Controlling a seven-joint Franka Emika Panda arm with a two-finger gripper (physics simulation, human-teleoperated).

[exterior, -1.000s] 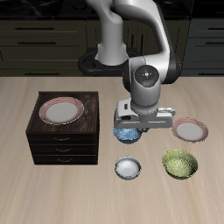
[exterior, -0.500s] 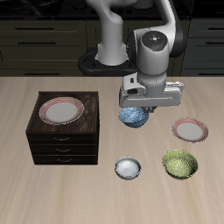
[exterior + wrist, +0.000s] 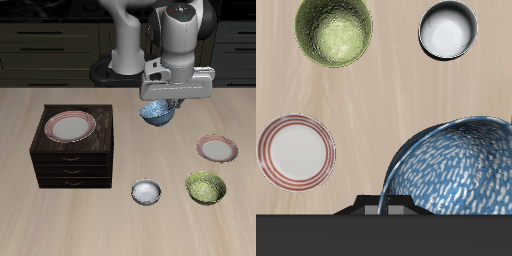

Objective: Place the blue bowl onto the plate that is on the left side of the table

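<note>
Tool [image 3: 163, 103], pointing down from the raised arm, clamps the tilted blue bowl [image 3: 155, 114] above the table [image 3: 120, 170].

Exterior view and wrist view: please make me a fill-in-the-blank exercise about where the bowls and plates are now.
1. The claw holds the blue bowl ____ the table, not touching it.
2. One plate lies on top of the dark ____.
3. The other plate lies directly on the ____.
4. Beside the white-grey bowl, near the table's front edge, stands a ____ bowl.

Missing words: above; cabinet; table; yellow-green
</note>
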